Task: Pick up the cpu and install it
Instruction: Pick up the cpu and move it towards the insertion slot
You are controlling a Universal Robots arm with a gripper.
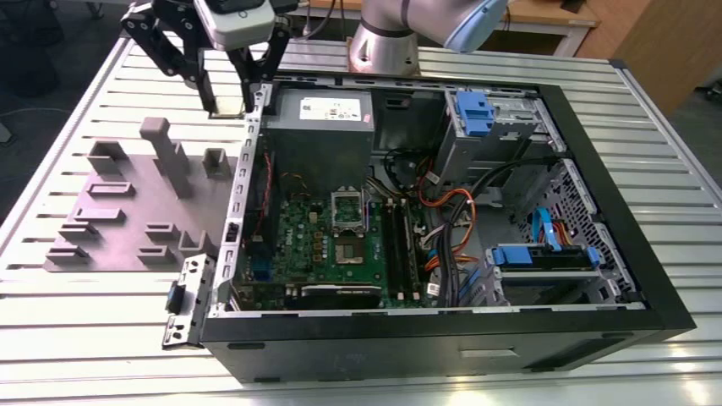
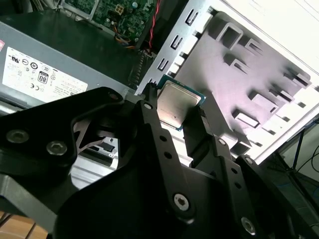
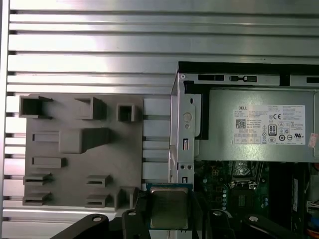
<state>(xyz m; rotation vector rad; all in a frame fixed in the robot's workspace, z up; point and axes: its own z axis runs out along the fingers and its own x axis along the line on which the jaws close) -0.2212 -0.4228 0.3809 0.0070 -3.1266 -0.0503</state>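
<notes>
Lying on its side on the slatted metal table point(image 1: 101, 338), one open black computer case point(image 1: 451, 342) takes up the near and right part of the scene. Inside it are one green motherboard point(image 1: 304, 241) with one silver socket frame point(image 1: 347, 210), and two blue drive brackets, one near point(image 1: 542, 254) and one far point(image 1: 474, 114). On the exterior view's left of the case sits one grey plastic tray point(image 1: 113, 228) with raised blocks, touching the table just beside the case wall. Farther back in the case is one grey power supply point(image 1: 321, 127).

At the far left corner of the case hangs the one gripper point(image 1: 229, 101), pointing down. Its two black fingers point(image 2: 149, 124) are clamped on the single cpu point(image 2: 177, 107), gripping it by opposite edges with the silver top facing both wrist views. The cpu point(image 3: 168, 206) is held in the air over the case's far-left wall, between the tray and the power supply, well apart from the socket frame. The arm's base point(image 1: 384, 42) stands at the table's far edge, and the arm reaches from there toward the exterior view's left.
</notes>
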